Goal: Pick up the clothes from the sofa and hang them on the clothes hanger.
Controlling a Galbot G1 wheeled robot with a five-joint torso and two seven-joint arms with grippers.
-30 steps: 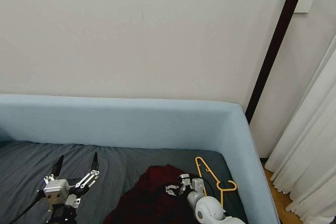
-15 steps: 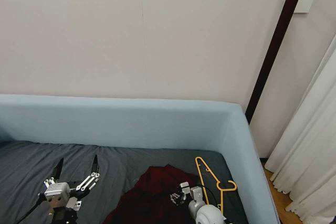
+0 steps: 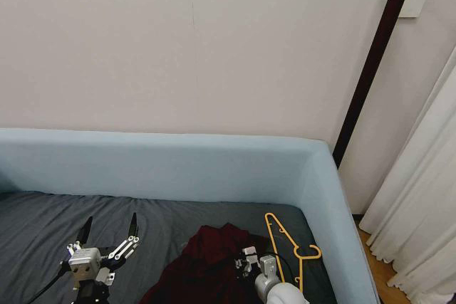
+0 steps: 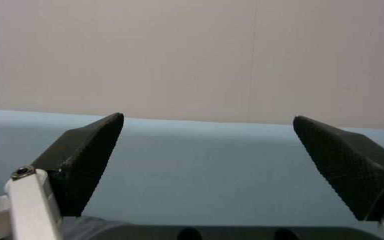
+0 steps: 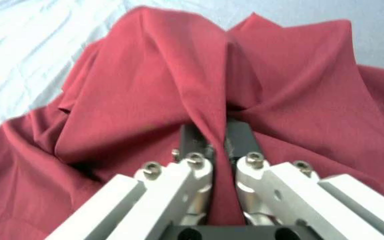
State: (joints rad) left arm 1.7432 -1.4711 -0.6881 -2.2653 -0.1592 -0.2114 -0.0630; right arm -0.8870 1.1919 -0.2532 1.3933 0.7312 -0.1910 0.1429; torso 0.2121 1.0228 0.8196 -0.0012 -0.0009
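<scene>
Red garment (image 5: 145, 75), rumpled, has a fold clenched in jaws of right gripper (image 5: 217, 132); left gripper (image 4: 207, 119) gapes.

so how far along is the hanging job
Done: the right tool is shut on a fold of the red cloth. In hand: that grasp; the cloth lies on the sofa, not yet lifted. Left: raise it and get it onto the yellow hanger lying beside it. The left tool hangs open, idle.

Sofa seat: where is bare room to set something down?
Bare grey seat lies left, bordered by the backrest and the open left gripper; a narrower strip runs between that gripper and the red garment. The right corner is crowded: garment pinched by right gripper, orange hanger beside.
</scene>
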